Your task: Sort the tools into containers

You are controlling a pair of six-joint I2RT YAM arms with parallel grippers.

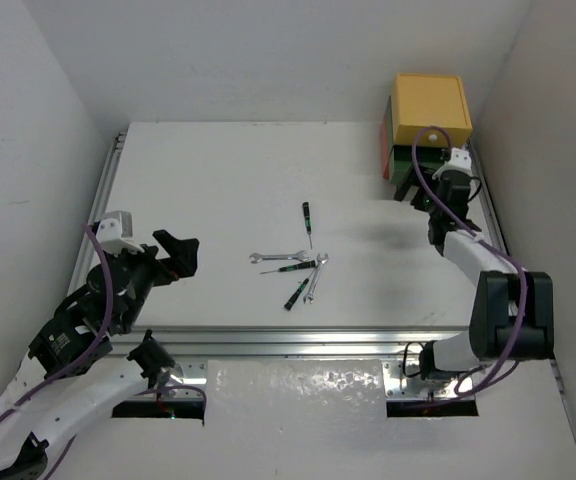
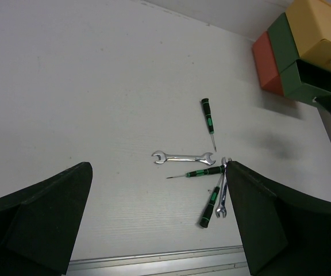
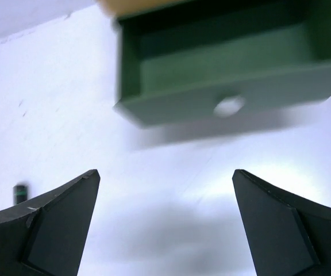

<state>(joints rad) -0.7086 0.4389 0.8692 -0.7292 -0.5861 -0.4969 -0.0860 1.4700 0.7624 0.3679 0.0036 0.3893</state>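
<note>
Bare table (image 1: 198,180) is lying open around the clustered tools (image 1: 278,257); the right fingers (image 3: 56,230) are hanging before the pulled-out green drawer (image 3: 171,103), crowding that corner.

The top view looks down from high in front of the green drawer (image 3: 171,109). The right wrist view faces it closely, and the left wrist view shares it from afar.

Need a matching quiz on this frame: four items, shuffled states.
1. green drawer
2. yellow drawer
3. horizontal silver wrench
4. right gripper

A. shut, top of the stack
B. open, holding nothing, facing a white knob
C. lying flat on the table
D. pulled open

Pairs: 1-D, 2-A, 3-C, 4-B
</note>
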